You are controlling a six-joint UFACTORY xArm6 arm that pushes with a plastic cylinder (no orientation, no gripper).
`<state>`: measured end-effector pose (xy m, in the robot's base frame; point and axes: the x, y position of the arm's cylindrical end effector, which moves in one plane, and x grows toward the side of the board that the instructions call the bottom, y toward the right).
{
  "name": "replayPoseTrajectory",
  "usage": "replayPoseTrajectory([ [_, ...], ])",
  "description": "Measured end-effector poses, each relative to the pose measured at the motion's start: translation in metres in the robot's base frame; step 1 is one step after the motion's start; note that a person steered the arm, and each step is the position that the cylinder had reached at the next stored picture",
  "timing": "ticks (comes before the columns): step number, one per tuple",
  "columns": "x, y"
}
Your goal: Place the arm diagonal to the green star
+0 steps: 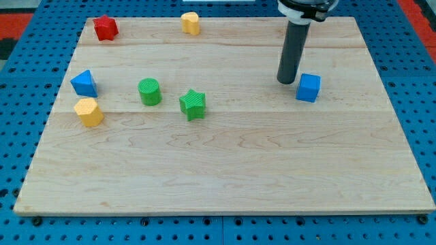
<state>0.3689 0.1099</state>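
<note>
The green star lies on the wooden board, left of the middle. My tip rests on the board far to the star's right and slightly toward the view's top. It stands just left of the blue cube, with a small gap between them.
A green cylinder sits left of the star. A blue triangular block and a yellow block are near the left edge. A red star-like block and a yellow block sit along the top edge.
</note>
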Motion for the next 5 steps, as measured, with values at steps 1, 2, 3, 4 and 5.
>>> replayPoseTrajectory([
  [1, -0.031, -0.046],
  [2, -0.062, -0.091],
  [3, -0.066, -0.096],
  [4, -0.066, -0.099],
  [5, -0.066, -0.100],
])
